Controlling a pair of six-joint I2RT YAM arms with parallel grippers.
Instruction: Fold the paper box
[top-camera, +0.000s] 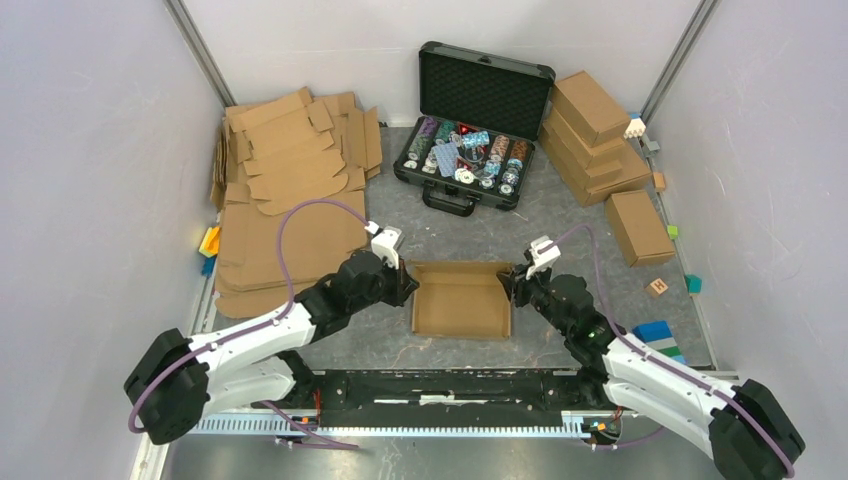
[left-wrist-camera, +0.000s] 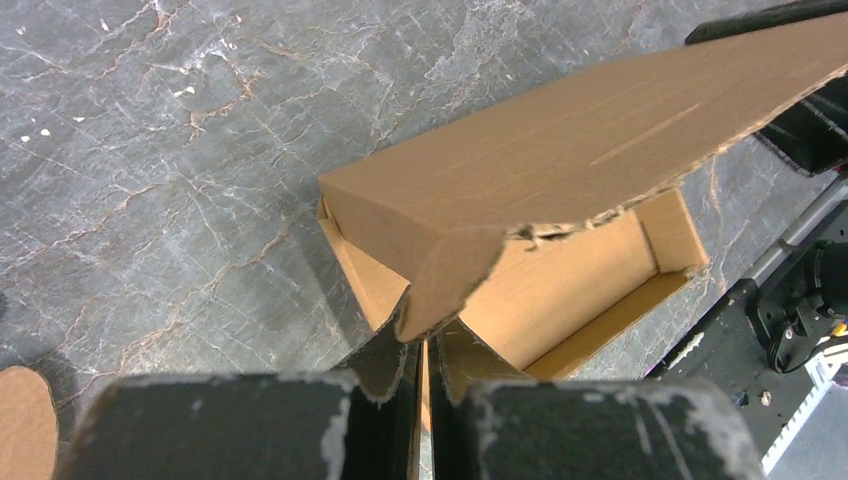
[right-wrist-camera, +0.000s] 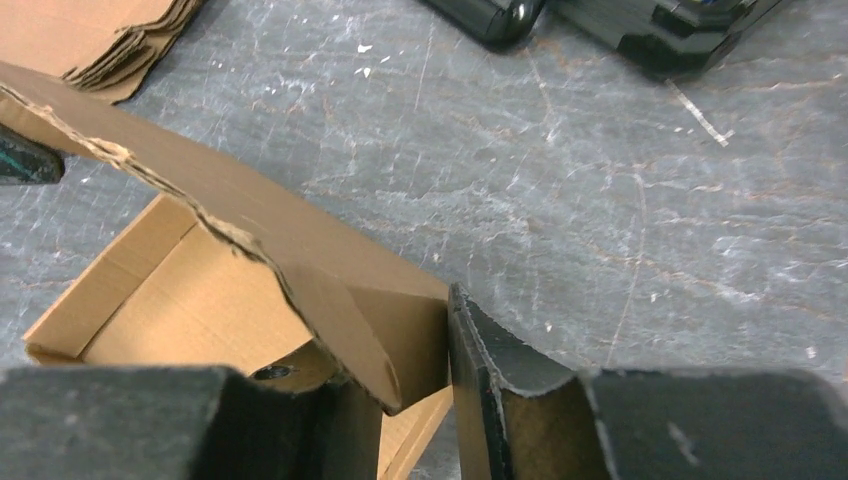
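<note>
The paper box (top-camera: 460, 300) lies in the middle of the table as a shallow brown tray with its walls up. Its lid panel (left-wrist-camera: 600, 140) stands tilted over the tray, ragged edge forward, and also shows in the right wrist view (right-wrist-camera: 210, 190). My left gripper (top-camera: 405, 283) is at the box's left end. Its jaws (left-wrist-camera: 425, 400) are shut at the lid's side flap. My right gripper (top-camera: 517, 285) is at the right end and straddles the lid's other side flap: one finger (right-wrist-camera: 480, 370) lies against the outside, the other is on the inside, and a gap shows between them.
A pile of flat cardboard blanks (top-camera: 290, 190) lies at the back left. An open black case of chips (top-camera: 470, 150) stands at the back. Finished boxes (top-camera: 590, 135) are stacked at the back right, another (top-camera: 638, 227) lies nearer. Coloured blocks (top-camera: 660, 335) sit along the right edge.
</note>
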